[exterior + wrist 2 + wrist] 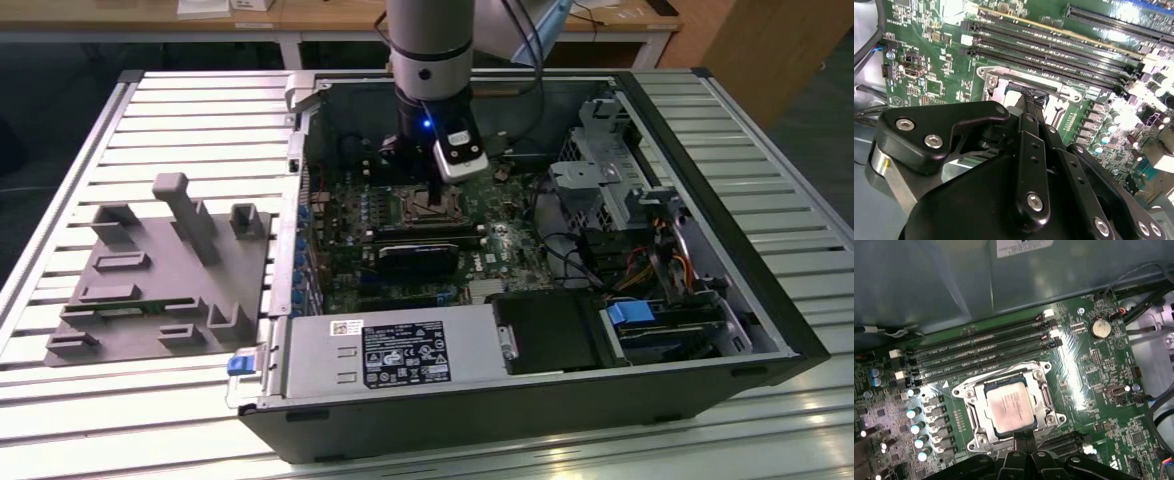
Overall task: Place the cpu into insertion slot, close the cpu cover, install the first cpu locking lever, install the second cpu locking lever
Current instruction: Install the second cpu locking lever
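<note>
Noting the cpu (1013,408) seated in the insertion slot (970,412), cpu cover (1040,402) down — I would press levers squarely; the gripper (1021,440) is shut and empty

Room light's bright on the desk (747,150), case interior (441,230) pretty dim. My wrist light throws glare across the green board (1074,365), and my claw (1029,107) looks soft up close.

A grey moulded fixture (154,275) lies on the slatted table (80,130), beside the open computer case (747,290). Four long black memory slots (984,347) run parallel on the green board; a coin cell battery (1100,328) sits near them.
</note>
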{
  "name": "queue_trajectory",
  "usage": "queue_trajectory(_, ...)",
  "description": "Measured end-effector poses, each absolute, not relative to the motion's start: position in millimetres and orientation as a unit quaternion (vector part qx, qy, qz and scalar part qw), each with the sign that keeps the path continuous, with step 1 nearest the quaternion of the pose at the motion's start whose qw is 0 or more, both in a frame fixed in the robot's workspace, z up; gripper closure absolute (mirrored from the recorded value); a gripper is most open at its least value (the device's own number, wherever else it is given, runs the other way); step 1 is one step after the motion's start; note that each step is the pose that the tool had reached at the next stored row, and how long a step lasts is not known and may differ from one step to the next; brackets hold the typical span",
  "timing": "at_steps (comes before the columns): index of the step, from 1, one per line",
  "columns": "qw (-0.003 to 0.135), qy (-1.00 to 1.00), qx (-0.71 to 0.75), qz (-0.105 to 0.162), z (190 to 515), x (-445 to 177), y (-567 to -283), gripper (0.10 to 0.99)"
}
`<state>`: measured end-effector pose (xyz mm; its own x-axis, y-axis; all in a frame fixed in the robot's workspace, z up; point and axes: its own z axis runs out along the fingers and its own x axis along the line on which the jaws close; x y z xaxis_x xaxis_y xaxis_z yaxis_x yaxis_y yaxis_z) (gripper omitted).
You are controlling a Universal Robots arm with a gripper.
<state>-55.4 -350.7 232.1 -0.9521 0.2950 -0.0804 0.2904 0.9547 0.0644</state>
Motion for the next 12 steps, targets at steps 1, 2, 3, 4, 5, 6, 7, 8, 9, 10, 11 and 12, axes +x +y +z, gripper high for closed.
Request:
queue_trajectory(1, 0.045, 0.988, 0.148, 0.026, 232.2, -55.4, -351.7, 0.984)
queue_trajectory(2, 0.045, 0.988, 0.148, 0.026, 232.1, -55.4, -352.6, 0.984)
queue_trajectory(3, 0.045, 0.988, 0.148, 0.026, 232.1, -55.4, -353.6, 0.984)
queue_trajectory(4, 0.045, 0.988, 0.148, 0.026, 232.1, -55.5, -354.1, 0.984)
queue_trajectory(5, 0.045, 0.988, 0.148, 0.025, 232.2, -55.7, -354.2, 0.984)
queue_trajectory(6, 0.045, 0.988, 0.148, 0.025, 232.4, -55.8, -354.3, 0.984)
queue_trajectory(7, 0.045, 0.988, 0.148, 0.025, 233.0, -55.9, -354.5, 0.984)
queue_trajectory(8, 0.045, 0.988, 0.148, 0.025, 233.5, -56.0, -354.5, 0.984)
queue_trajectory(9, 0.045, 0.988, 0.148, 0.025, 234.1, -56.0, -354.6, 0.984)
queue_trajectory(10, 0.045, 0.988, 0.148, 0.025, 234.9, -56.1, -354.7, 0.984)
queue_trajectory(11, 0.045, 0.988, 0.148, 0.025, 235.7, -56.2, -354.8, 0.984)
queue_trajectory(12, 0.045, 0.988, 0.148, 0.025, 236.5, -56.2, -354.9, 0.984)
